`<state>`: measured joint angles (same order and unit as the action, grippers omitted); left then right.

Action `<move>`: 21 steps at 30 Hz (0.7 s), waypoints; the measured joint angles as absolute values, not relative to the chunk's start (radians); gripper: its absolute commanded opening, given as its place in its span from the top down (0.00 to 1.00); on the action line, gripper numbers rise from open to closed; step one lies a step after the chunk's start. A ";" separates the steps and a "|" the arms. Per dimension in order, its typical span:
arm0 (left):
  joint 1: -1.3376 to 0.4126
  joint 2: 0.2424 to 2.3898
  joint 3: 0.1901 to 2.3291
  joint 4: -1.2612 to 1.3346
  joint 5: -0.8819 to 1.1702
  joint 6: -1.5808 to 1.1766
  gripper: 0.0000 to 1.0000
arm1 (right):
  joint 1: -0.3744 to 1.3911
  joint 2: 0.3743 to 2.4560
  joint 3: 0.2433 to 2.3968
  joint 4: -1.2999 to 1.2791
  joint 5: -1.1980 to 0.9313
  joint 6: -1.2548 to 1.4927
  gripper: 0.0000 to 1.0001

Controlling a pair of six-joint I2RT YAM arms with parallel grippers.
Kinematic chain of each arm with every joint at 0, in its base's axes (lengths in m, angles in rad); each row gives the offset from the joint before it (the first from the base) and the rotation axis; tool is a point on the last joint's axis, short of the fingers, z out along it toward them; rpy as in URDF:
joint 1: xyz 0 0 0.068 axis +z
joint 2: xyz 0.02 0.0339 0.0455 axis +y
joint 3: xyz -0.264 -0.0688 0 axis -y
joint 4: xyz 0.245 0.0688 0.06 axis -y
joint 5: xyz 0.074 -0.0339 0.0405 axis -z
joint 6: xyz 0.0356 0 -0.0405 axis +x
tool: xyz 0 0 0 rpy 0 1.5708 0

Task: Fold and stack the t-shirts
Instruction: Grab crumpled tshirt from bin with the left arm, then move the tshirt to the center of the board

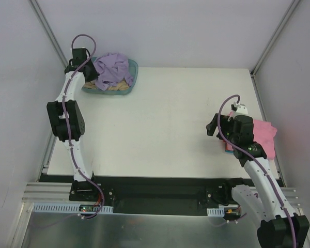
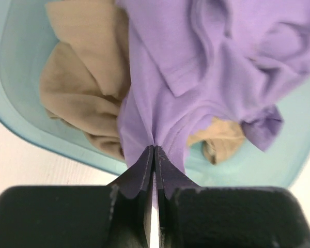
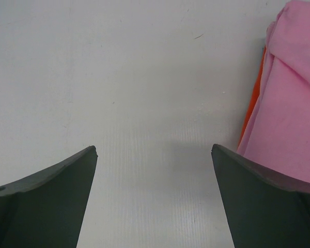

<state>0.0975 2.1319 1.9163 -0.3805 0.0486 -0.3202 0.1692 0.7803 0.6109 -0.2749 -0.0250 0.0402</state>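
The lavender t-shirt (image 1: 113, 67) lies crumpled on top of the tan t-shirt (image 1: 118, 87) in the teal tub at the far left. My left gripper (image 1: 94, 76) is at the tub's left side. In the left wrist view it (image 2: 154, 151) is shut on a fold of the lavender shirt (image 2: 196, 62), with the tan shirt (image 2: 77, 93) beneath. The pink t-shirt (image 1: 263, 135) lies folded at the table's right edge. My right gripper (image 1: 213, 126) hovers open and empty over bare table just left of it; the pink shirt also shows in the right wrist view (image 3: 294, 93), right of that gripper (image 3: 154, 151).
The teal plastic tub (image 1: 134, 70) stands at the table's far left corner; its wall shows in the left wrist view (image 2: 20, 57). An orange layer (image 3: 253, 103) shows under the pink shirt's left edge. Grey walls close in the left, back and right sides.
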 measured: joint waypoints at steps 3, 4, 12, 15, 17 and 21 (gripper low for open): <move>0.065 2.036 1.878 -0.376 0.049 -0.304 1.00 | 0.169 0.764 0.611 -0.275 -0.022 0.040 0.03; 0.051 1.997 1.862 -0.374 0.049 -0.299 1.00 | 0.169 0.758 0.611 -0.274 -0.022 0.040 0.03; -0.052 1.608 1.716 -0.300 0.141 -0.295 1.00 | 0.169 0.712 0.611 -0.276 -0.020 0.040 0.03; -0.097 1.463 1.694 -0.277 0.196 -0.290 1.00 | 0.169 0.701 0.611 -0.277 -0.022 0.040 0.03; -0.133 1.364 1.686 -0.264 0.256 -0.291 1.00 | 0.169 0.695 0.611 -0.277 -0.023 0.041 0.03; -0.186 1.192 1.679 -0.220 0.378 -0.307 1.00 | 0.169 0.681 0.607 -0.275 -0.033 0.043 0.03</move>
